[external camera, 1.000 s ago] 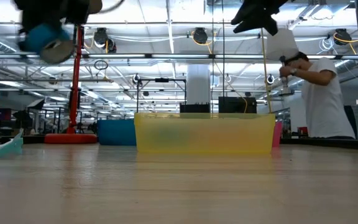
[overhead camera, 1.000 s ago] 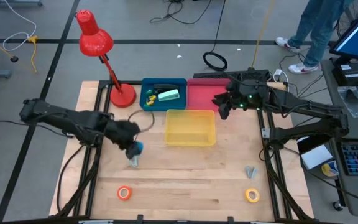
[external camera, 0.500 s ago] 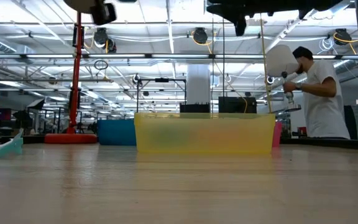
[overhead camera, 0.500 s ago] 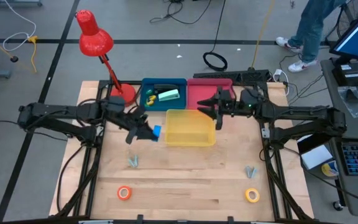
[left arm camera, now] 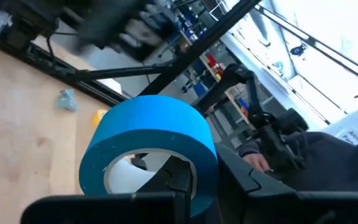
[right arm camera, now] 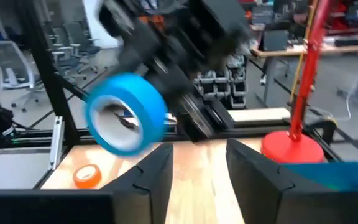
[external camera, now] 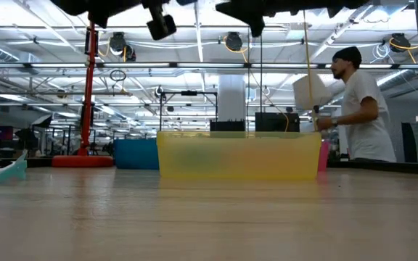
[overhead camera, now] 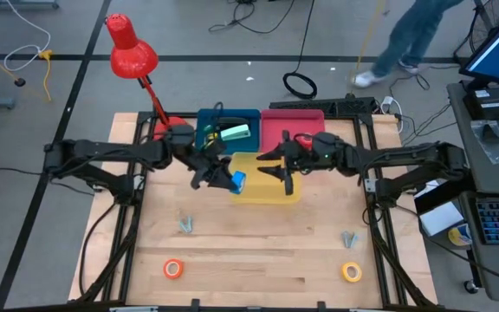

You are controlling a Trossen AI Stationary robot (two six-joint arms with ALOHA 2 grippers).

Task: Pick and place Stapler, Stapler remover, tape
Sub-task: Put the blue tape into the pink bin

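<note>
We saw the blue tape roll (overhead camera: 237, 181), a smooth ring with a pale inner core, held in the air over the near left corner of the yellow bin (overhead camera: 275, 196); the left gripper (overhead camera: 225, 179) was closed on it, one dark finger passing through the centre hole in the left wrist view (left arm camera: 178, 180). The right gripper (overhead camera: 275, 165) hung over the same bin just across from the roll, its two dark fingers (right arm camera: 151, 177) parted with nothing between them; the blue ring showed ahead of them in that arm's own view. The bin was a translucent yellow plastic box with straight walls; behind it stood a blue tray (overhead camera: 228, 120) and a pink tray (overhead camera: 286, 128). On the bare wooden table (overhead camera: 258, 251) lay the orange tape roll (overhead camera: 173, 269) and the yellow tape roll (overhead camera: 351, 272), both flat near the front edge and well apart; two small grey claw-shaped pieces (overhead camera: 185, 225) (overhead camera: 348, 238) lay farther in, perhaps staple removers, though we could not be sure. A red desk lamp (overhead camera: 131, 52) stood at the rear left.
</note>
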